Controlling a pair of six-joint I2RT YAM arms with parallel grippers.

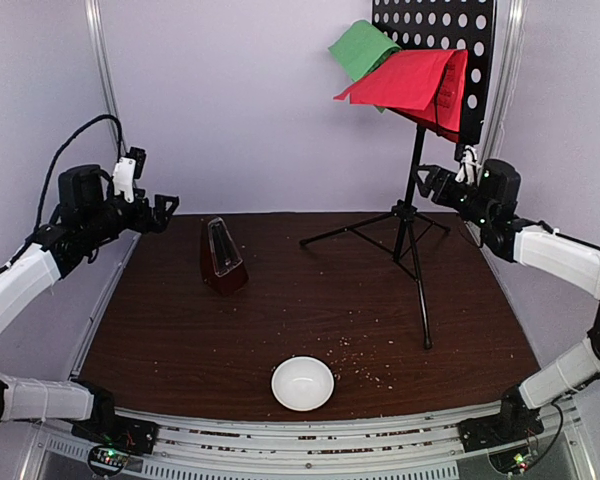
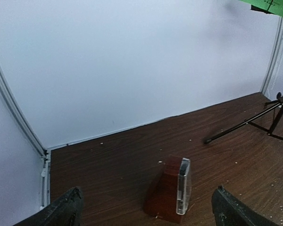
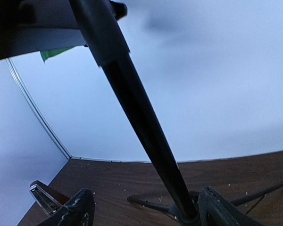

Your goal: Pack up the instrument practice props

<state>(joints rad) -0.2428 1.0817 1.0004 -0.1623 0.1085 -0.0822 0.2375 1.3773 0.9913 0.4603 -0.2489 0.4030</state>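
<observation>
Dark brown wood-grain worktop (image 1: pixel 280 330). A metronome (image 1: pixel 221 257) stands upright, left rear. A music stand (image 1: pixel 407 210) rests on three feet, right rear, one leg reaching frontward. A white bowl (image 1: pixel 302 383) sits front centre, apart from both. Pale crumbs (image 1: pixel 365 365) lie scattered just right of it.

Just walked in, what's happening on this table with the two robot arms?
The right gripper is at the pole of the music stand, fingers open either side, not clamped. The left gripper hangs open, aimed at the metronome but clear of it. The red sheet and green sheet lie on the stand; nothing is packed.
</observation>
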